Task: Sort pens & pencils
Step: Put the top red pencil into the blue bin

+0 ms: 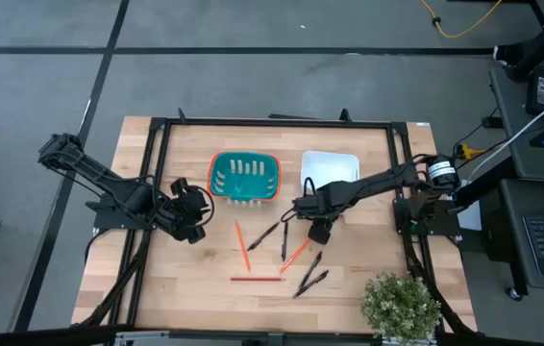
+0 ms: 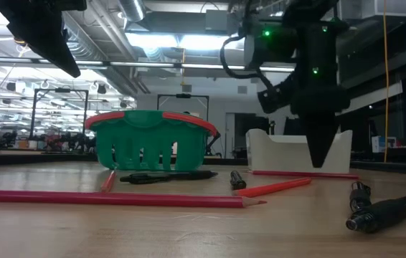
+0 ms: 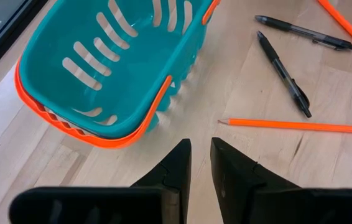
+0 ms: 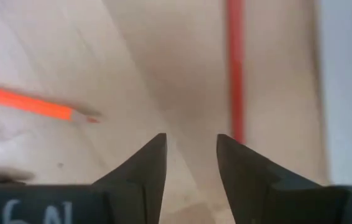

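Several thin red-orange pencils lie flat on the wooden table: one [image 1: 241, 247] below the teal basket [image 1: 243, 178], one [image 1: 256, 279] nearer the front, one [image 1: 296, 253] under my right arm, and one [image 4: 235, 68] beside the white tray [image 1: 330, 171]. Several black pens [image 1: 264, 235] [image 1: 284, 240] [image 1: 310, 264] [image 1: 312, 282] lie among them. My right gripper [image 1: 318, 231] points down just above the table in front of the tray, slightly open and empty [image 4: 191, 146]. My left gripper [image 1: 190, 213] hangs left of the basket, its fingers nearly together and empty [image 3: 201, 149].
A small potted plant [image 1: 402, 306] stands at the front right corner. The basket and the tray stand side by side at the back of the table. Bare wood shows at the front left [image 1: 147, 288].
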Controlling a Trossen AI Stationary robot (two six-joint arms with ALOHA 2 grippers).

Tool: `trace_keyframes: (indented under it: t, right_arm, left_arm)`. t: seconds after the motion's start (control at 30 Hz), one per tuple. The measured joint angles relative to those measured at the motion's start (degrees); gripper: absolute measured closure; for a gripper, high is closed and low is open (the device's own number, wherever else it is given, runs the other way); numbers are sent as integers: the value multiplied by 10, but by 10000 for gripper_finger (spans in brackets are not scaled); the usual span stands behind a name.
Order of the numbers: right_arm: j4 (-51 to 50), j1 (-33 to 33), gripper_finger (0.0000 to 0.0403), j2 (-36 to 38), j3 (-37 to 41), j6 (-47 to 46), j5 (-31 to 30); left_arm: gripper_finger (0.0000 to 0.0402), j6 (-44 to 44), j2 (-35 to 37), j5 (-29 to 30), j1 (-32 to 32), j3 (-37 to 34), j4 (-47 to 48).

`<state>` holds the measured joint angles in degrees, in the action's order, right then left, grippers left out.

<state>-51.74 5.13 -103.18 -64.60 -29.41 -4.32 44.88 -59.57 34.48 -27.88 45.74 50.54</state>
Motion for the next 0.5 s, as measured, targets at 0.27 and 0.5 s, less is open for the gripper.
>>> trace_keyframes:
  t: [0.27,0.5]
  right_arm:
    - [-24,0,260,0,-7,34,-31]
    - [-25,-7,260,0,-7,70,-43]
  left_arm:
    - [345,0,0,0,0,0,1]
    - [345,0,0,0,0,0,2]
